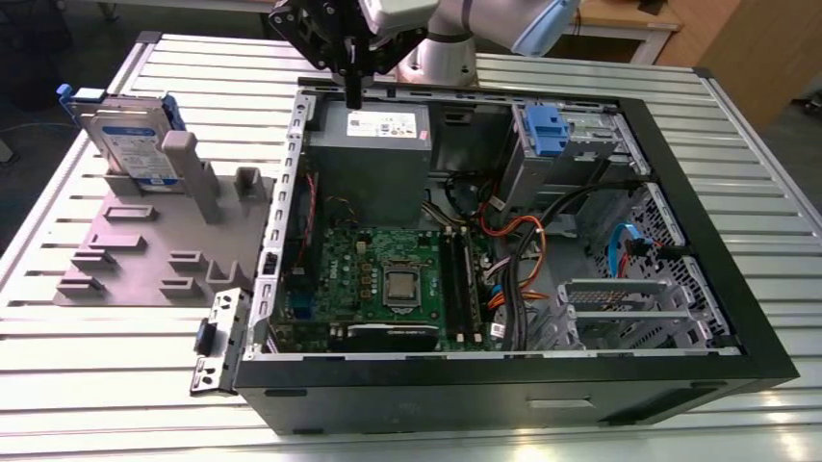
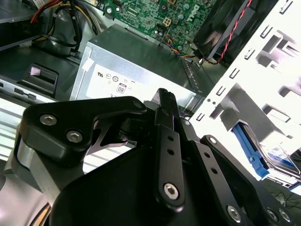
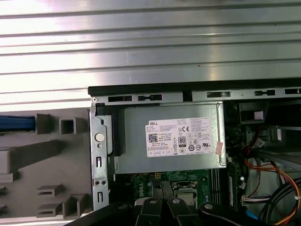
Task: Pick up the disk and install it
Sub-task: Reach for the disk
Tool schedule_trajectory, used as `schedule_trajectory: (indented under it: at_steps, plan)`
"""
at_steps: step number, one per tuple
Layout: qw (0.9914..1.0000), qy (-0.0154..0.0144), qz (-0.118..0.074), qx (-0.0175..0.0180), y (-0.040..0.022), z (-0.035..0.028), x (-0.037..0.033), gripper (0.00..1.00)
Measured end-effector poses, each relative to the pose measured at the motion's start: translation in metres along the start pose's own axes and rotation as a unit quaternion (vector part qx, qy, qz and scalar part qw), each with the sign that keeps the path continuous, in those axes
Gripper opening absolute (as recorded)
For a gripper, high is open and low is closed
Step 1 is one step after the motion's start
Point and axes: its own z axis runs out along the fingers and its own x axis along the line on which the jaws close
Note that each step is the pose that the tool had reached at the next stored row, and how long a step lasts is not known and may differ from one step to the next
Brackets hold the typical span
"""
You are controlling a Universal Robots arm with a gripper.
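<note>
The disk (image 1: 129,144), a silver-grey drive with a white-and-blue label in a blue carrier, stands upright on a grey fixture (image 1: 148,236) at the exterior view's left, outside the computer case. My gripper (image 1: 352,94) hangs over the case's far edge, above the power supply (image 1: 372,144), well to the right of the disk. Its fingers are pressed together with nothing between them. In the second wrist view the shut gripper (image 2: 164,96) points at the power supply (image 2: 136,70), and the disk (image 2: 275,157) shows past the case wall. The first wrist view shows the carrier's blue edge (image 3: 16,123).
The open computer case (image 1: 719,192) lies on a slatted metal table (image 1: 77,366). Inside are a green motherboard (image 1: 385,279), bundled cables (image 1: 526,250), a drive bay with a small blue clip (image 1: 546,130) and a metal cage (image 1: 629,308). The fixture carries several raised blocks.
</note>
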Motion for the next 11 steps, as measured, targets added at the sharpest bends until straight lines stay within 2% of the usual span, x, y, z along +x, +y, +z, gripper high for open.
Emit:
schedule_trajectory:
  at_steps: [6,11]
  plan:
    - [1.00000,0.0000,0.000,0.0000,0.0000,0.0000,0.0001,0.11]
    - [1.00000,0.0000,0.000,0.0000,-0.0002,-0.0001,0.0045,0.11]
